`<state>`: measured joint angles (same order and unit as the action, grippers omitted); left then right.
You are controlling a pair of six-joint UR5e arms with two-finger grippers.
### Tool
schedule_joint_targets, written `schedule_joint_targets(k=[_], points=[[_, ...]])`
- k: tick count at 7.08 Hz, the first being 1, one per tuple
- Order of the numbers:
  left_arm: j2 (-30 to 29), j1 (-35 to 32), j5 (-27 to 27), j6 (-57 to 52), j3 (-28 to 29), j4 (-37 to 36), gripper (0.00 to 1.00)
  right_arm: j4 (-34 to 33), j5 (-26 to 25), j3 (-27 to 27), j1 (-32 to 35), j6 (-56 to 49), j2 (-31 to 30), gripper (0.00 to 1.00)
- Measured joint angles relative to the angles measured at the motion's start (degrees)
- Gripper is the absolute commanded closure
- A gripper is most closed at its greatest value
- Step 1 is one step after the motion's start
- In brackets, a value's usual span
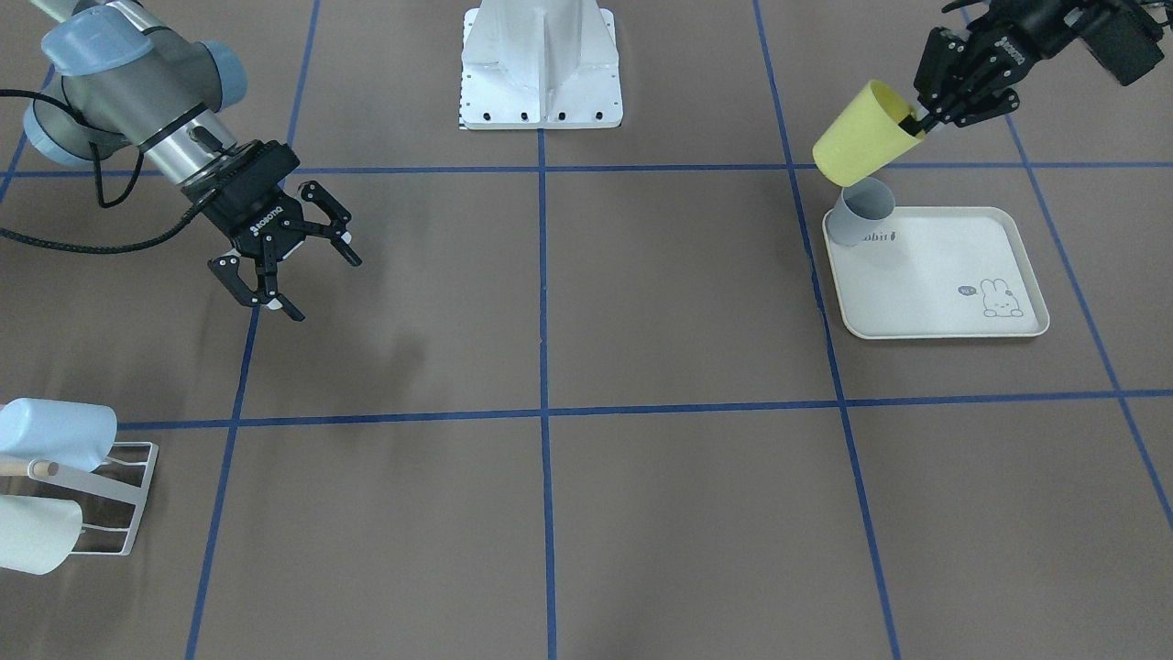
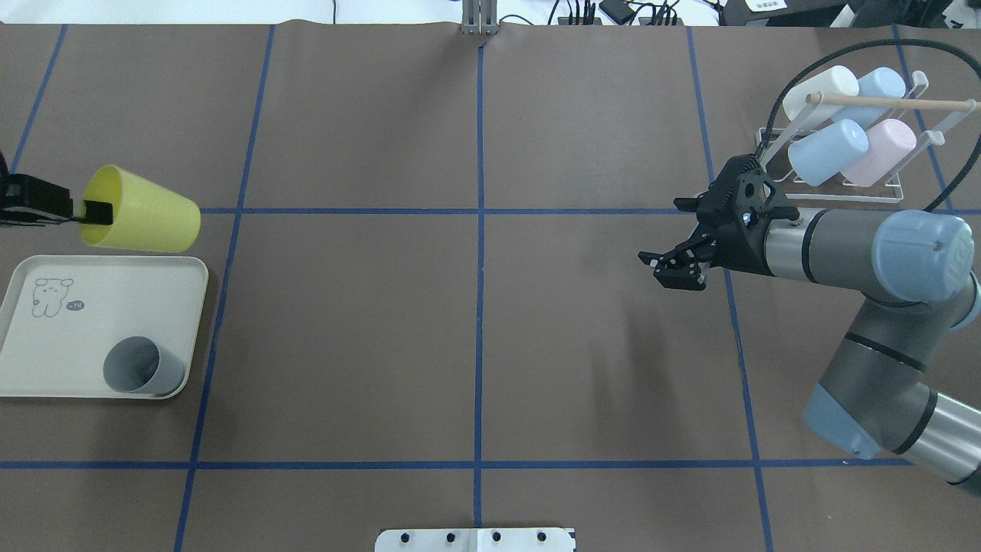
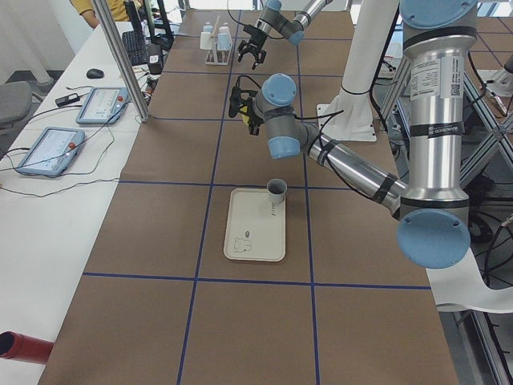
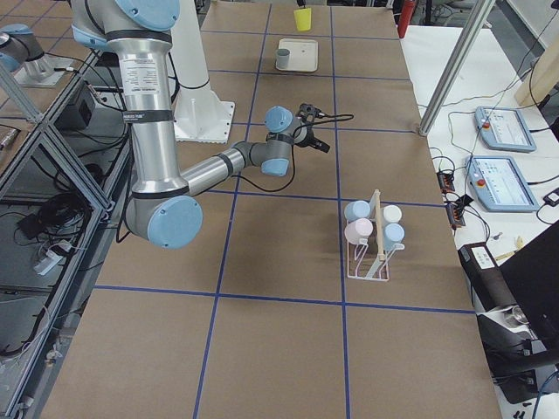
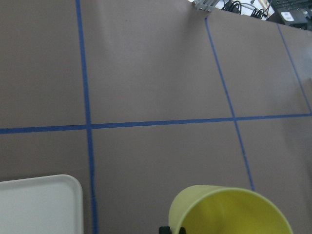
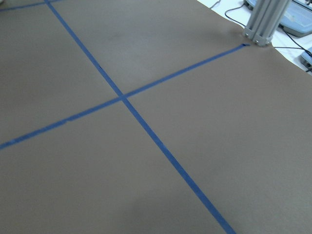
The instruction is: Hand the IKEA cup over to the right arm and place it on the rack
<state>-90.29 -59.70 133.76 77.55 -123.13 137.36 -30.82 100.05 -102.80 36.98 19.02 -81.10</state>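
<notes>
A yellow IKEA cup [image 2: 146,215] hangs tilted above the table, just past the far edge of the tray. My left gripper [image 2: 93,211] is shut on its rim, one finger inside the cup. The cup also shows in the front view [image 1: 861,139] with the left gripper [image 1: 918,123], and in the left wrist view [image 5: 229,212]. My right gripper [image 2: 665,247] is open and empty above the table, in front of the white wire rack [image 2: 837,198]; it also shows in the front view [image 1: 313,286]. The rack with its wooden dowel [image 2: 889,101] stands at the far right.
The rack holds several pastel cups, among them a blue one [image 2: 828,150] and a pink one [image 2: 881,150]. A grey cup [image 2: 142,366] stands on the cream rabbit-print tray [image 2: 69,345] at the left. The robot's white base [image 1: 541,73] is at the near middle edge.
</notes>
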Motion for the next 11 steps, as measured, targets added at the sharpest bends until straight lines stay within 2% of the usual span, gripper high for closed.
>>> schedule_joint_targets(k=[2, 5, 8, 11], points=[[-9.8, 5.6, 0.1, 12.6, 0.6, -0.1, 1.00, 1.2, -0.9, -0.1, -3.9, 1.7, 4.4, 0.00], [-18.1, 15.0, -6.5, 15.2, 4.5, -0.1, 1.00, 1.9, -4.3, -0.4, -9.5, 1.4, 10.4, 0.00], [-21.7, 21.3, -11.3, 15.1, 7.5, 0.0, 1.00, 8.6, -5.6, -0.3, -12.8, 1.2, 11.1, 0.00], [-22.4, 23.8, -13.1, 15.0, 8.3, 0.0, 1.00, 12.6, -5.7, -0.4, -14.0, 0.1, 11.1, 0.00]])
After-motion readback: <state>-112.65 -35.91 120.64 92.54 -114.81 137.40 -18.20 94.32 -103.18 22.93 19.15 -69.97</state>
